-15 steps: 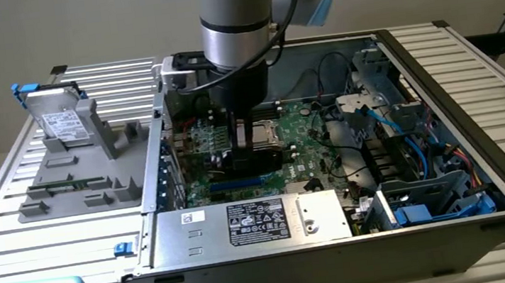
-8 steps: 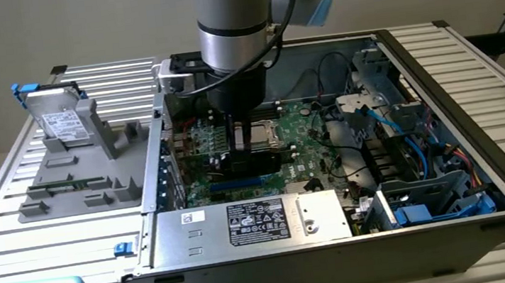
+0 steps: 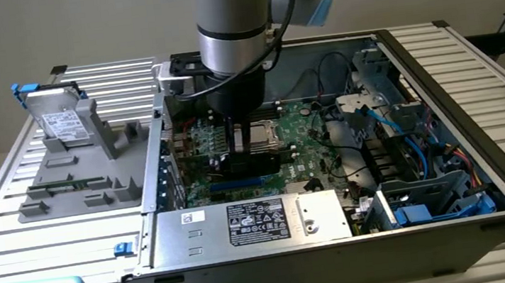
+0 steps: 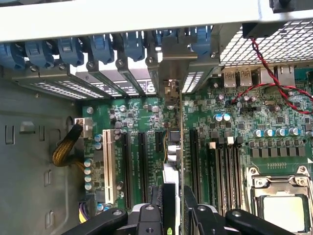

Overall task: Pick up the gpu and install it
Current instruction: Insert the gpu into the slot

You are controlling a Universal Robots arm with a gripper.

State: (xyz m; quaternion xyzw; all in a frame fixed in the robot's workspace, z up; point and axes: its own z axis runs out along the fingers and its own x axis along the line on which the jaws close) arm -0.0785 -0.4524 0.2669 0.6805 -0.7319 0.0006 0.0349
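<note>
I hold the gpu (image 4: pixel 173 147) pinched between my fingers (image 4: pixel 164 208), my gripper (image 4: pixel 176 211) closed to a narrow gap on its black body. The card stands on edge, at right angles to the motherboard (image 4: pixel 234 127), so the wrist view shows it almost purely edge-on as a thin line. Its long axis runs parallel with the black expansion slots (image 4: pixel 128 166), from my fingertips towards the rear wall of the computer case (image 3: pixel 479 123). The silvery end bracket (image 4: pixel 172 68) leads, pointing at the row of rear slot openings under the blue clips (image 4: pixel 102 46). A white slot (image 4: pixel 108 166) lies a few slots off to one side, and the processor socket (image 4: pixel 281 205) lies to the other side.

In the exterior view my gripper (image 3: pixel 249 157) reaches down inside the case over the board, with the arm (image 3: pixel 231 22) upright above it. There the card is only a dark shape under my fingers, and its outline is hard to separate from them. Its long axis appears to run towards the exterior view's left.

I cannot tell whether the card's lower edge sits in a slot or just above it, because the card itself covers that line. I cannot tell either whether the bracket touches the rear wall. My fingers cover the card's near end. Which face is green and which is black does not show clearly from this edge-on angle.
</note>
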